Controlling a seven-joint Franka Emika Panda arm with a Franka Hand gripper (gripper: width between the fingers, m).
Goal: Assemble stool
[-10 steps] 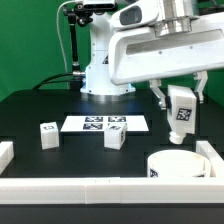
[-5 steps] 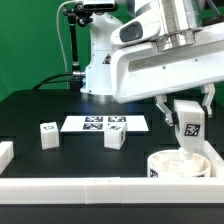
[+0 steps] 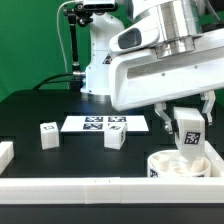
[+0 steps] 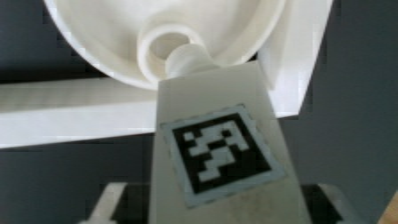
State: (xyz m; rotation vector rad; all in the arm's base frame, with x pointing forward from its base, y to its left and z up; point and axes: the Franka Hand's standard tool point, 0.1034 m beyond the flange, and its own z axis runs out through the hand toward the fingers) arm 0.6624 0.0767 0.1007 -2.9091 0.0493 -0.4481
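Observation:
My gripper (image 3: pixel 188 132) is shut on a white tagged stool leg (image 3: pixel 188 131) and holds it upright just above the round white seat (image 3: pixel 168 166) at the exterior view's lower right. In the wrist view the leg (image 4: pixel 217 140) runs away from my gripper (image 4: pixel 217 205), and its threaded tip sits at a hole in the seat (image 4: pixel 125 40). A grey fingertip (image 4: pixel 112 203) shows on either side of the leg. Two more legs stand on the black table: one (image 3: pixel 47 135) toward the exterior view's left, one (image 3: pixel 116 138) near the middle.
The marker board (image 3: pixel 104 124) lies flat behind the two loose legs. White border rails run along the front (image 3: pixel 100 189), the right side (image 3: pixel 211 155) and the near left corner (image 3: pixel 6 152). The arm's base (image 3: pixel 98 70) stands at the back.
My gripper has carried the leg down toward the seat and slightly to the exterior view's right. The loose legs have not moved.

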